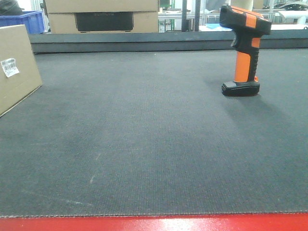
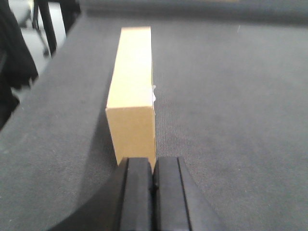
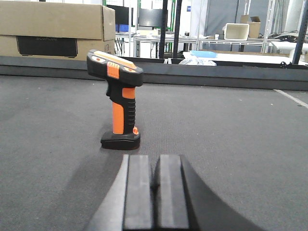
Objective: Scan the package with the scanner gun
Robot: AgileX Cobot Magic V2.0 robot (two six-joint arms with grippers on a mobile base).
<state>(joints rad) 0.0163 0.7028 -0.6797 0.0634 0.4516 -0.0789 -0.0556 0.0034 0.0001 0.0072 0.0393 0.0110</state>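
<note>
Left gripper [image 2: 154, 166] closed before package [image 2: 132, 86], right gripper [image 3: 155, 166] closed before scanner gun [image 3: 120, 103]

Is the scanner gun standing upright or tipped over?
Upright: the scanner gun stands on its flat black base on the mat, handle vertical, head on top, in both views that show it.

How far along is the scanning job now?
Nothing looks done. The scanner gun stands untouched on its base; the package sits apart on the mat. The left gripper and right gripper are empty, fingers closed. Remaining: grasp the scanner gun, aim at the label.
</note>
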